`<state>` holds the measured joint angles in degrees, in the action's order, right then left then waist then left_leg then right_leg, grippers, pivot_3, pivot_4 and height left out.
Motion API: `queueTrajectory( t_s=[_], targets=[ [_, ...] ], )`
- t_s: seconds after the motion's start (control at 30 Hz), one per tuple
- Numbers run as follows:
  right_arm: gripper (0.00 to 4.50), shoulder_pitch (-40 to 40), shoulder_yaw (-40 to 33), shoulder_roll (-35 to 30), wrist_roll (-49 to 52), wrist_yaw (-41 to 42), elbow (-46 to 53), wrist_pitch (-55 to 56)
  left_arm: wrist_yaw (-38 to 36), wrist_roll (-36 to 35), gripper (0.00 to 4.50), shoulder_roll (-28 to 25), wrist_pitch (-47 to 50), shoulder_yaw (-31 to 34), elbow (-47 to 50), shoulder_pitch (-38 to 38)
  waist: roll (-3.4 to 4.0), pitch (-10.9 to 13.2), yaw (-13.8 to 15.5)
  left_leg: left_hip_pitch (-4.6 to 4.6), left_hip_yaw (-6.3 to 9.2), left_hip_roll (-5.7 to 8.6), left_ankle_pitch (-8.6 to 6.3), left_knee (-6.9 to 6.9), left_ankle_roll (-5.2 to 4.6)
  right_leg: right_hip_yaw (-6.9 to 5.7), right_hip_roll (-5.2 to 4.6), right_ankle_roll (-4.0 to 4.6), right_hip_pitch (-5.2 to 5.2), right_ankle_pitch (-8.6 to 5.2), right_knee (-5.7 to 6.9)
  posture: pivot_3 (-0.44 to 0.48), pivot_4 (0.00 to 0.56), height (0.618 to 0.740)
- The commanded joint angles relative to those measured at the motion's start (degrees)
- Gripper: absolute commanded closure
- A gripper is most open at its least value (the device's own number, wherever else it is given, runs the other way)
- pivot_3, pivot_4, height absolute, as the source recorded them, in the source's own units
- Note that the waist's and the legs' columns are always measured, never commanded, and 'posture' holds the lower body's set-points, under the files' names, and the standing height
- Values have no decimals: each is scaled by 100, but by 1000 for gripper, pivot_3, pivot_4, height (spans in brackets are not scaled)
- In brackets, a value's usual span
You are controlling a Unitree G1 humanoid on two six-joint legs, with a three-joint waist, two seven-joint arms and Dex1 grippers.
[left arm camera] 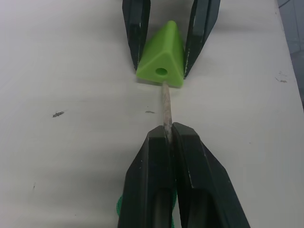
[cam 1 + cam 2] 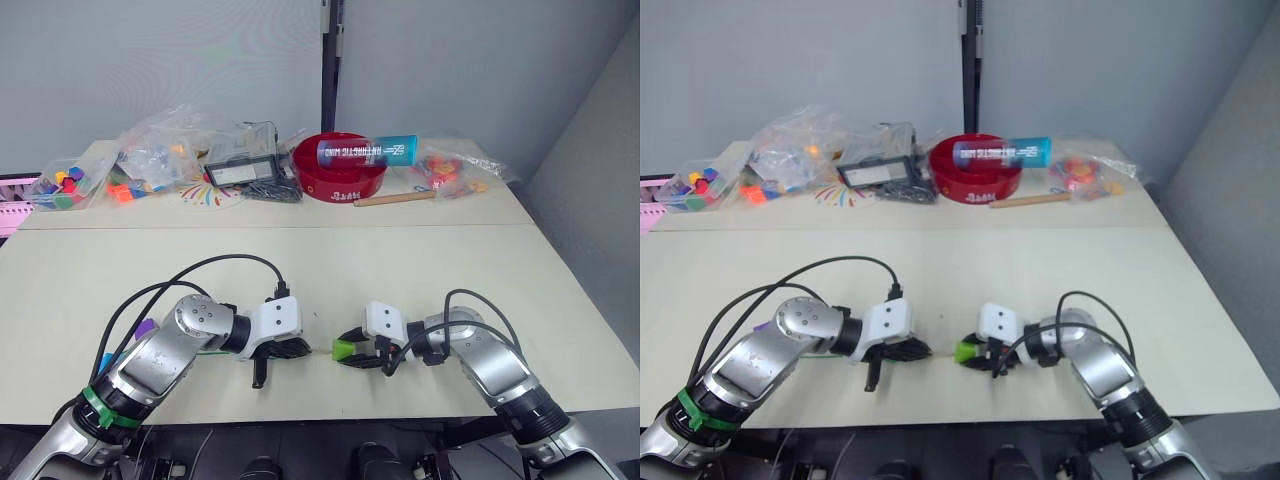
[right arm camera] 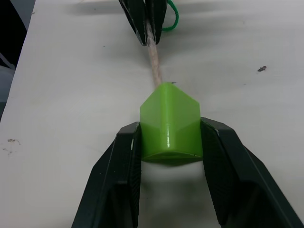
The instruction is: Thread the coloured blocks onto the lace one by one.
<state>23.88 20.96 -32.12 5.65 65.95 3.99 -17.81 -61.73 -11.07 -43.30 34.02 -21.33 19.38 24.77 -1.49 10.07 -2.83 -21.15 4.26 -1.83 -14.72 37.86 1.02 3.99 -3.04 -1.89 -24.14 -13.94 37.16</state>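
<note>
Low over the near edge of the table, the right gripper clamps a light green block, a wedge-shaped piece with one hole facing the left gripper. That gripper is pinched tight on the pale stiff tip of the lace, which points at the hole and touches the block just below it. Green string trails behind the left fingers. One purple block lies beside the left arm, farther from the green block. Beyond, the table is bare and cream-coloured. Along its far edge, under a grey wall, stand one red bowl with a bottle lying across it, plastic bags of toys and a wooden stick.
</note>
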Motion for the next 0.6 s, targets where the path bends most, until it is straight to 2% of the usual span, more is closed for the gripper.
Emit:
queueTrajectory(
  t_s=[0.03, 0.6],
  targets=[
    [3185, -89, 188, -53, -41, 105, 42, -70, 37, -63, 4500, 41, 11, 117, 256, 35, 0, 0, 17, 0, 0, 1, 0, 0, 0, 0, -1, 0, 0, 0, 0, 0, 150, 731],
    [3185, -99, 246, -83, -53, 86, 150, -183, -33, -136, 4500, 187, 75, 64, 307, 244, 0, 0, 37, -1, -1, 4, 0, 1, 0, -1, -4, -1, 3, 0, -3, 0, 150, 731]
  ],
)
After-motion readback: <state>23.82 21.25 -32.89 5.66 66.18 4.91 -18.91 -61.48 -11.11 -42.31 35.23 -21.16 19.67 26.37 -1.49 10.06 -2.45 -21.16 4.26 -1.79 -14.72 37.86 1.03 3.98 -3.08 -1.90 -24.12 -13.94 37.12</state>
